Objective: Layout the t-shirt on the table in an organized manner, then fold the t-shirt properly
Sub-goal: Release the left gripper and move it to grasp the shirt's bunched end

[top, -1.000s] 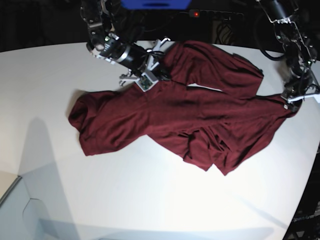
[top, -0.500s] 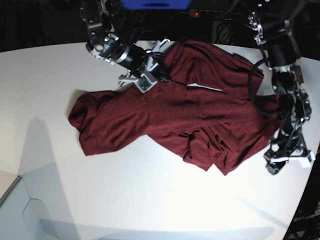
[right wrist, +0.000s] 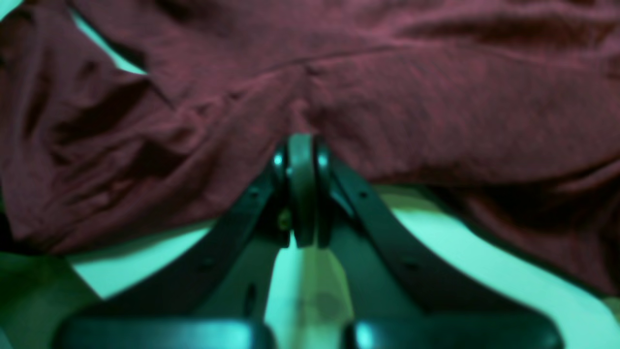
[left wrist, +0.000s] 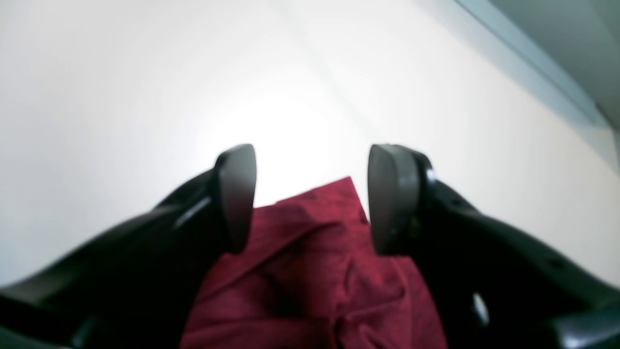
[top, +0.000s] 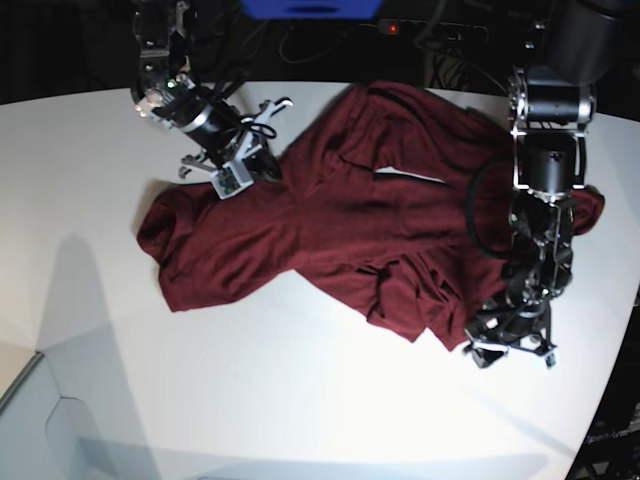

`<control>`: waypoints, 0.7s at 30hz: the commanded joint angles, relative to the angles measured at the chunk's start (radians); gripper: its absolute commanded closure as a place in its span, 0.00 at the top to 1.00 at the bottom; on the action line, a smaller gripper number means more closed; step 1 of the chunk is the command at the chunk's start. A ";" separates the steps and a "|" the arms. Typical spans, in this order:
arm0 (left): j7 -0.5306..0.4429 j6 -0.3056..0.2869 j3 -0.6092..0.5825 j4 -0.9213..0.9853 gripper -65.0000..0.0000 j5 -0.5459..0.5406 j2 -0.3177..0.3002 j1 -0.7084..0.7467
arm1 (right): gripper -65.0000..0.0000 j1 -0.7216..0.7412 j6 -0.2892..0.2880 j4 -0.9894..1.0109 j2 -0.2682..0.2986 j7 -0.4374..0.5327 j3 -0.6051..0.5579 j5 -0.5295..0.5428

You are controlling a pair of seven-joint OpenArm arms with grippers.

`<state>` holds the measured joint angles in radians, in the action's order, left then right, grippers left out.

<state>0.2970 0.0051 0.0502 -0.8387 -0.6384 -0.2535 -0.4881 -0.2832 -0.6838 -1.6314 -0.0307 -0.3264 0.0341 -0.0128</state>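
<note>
The dark maroon t-shirt (top: 350,230) lies crumpled across the middle of the white table (top: 100,150). My right gripper (top: 250,165) is at the shirt's upper left edge. In the right wrist view its fingers (right wrist: 302,160) are pressed together, shut on the t-shirt (right wrist: 387,97) at its hem, with creases running to the tips. My left gripper (top: 510,348) hangs over the shirt's lower right corner. In the left wrist view that gripper (left wrist: 310,194) is open, and a pointed corner of the t-shirt (left wrist: 310,271) lies below, between the fingers.
The table's curved edge runs down the right side (top: 625,330), close to my left arm. A black power strip (top: 420,28) with a red light lies behind the table. A grey surface (top: 40,430) sits at the lower left.
My left arm has swung down along the shirt's right side to its lower right corner. My right gripper has moved left, dragging the shirt's upper edge with it.
</note>
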 commanded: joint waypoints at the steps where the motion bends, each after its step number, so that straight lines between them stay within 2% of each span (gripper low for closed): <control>1: -0.032 -0.004 -0.020 -0.003 0.55 -0.002 -0.011 -0.024 | 0.00 0.008 -0.007 -0.028 0.007 0.026 0.000 0.018; 6: -0.046 -0.004 -0.094 0.035 0.55 -0.002 -0.010 -0.011 | 0.00 0.009 -0.007 -0.056 0.007 0.026 0.003 0.018; 14: -0.046 -0.004 -0.094 0.146 0.52 -0.002 -0.005 -0.036 | 0.00 0.009 -0.007 -0.057 0.008 0.026 0.003 0.018; 15: -0.046 -0.004 -0.094 0.149 0.49 -0.002 -0.005 -0.037 | 0.00 0.009 -0.007 -0.057 0.008 0.026 0.003 0.018; 17: -0.048 -0.004 -0.088 0.149 0.35 -0.004 -0.007 -0.037 | 0.00 0.009 -0.007 -0.054 0.008 0.026 0.003 0.017; 21: -0.048 -0.003 -0.086 0.146 0.02 -0.005 -0.010 -0.040 | 0.00 0.011 -0.007 -0.053 0.008 0.026 0.003 0.017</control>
<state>0.2661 0.0040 -0.0410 -0.6758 -0.6392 -0.2531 -0.4942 -0.2802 -0.6838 -1.6688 -0.0196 -0.3267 0.0368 -0.0147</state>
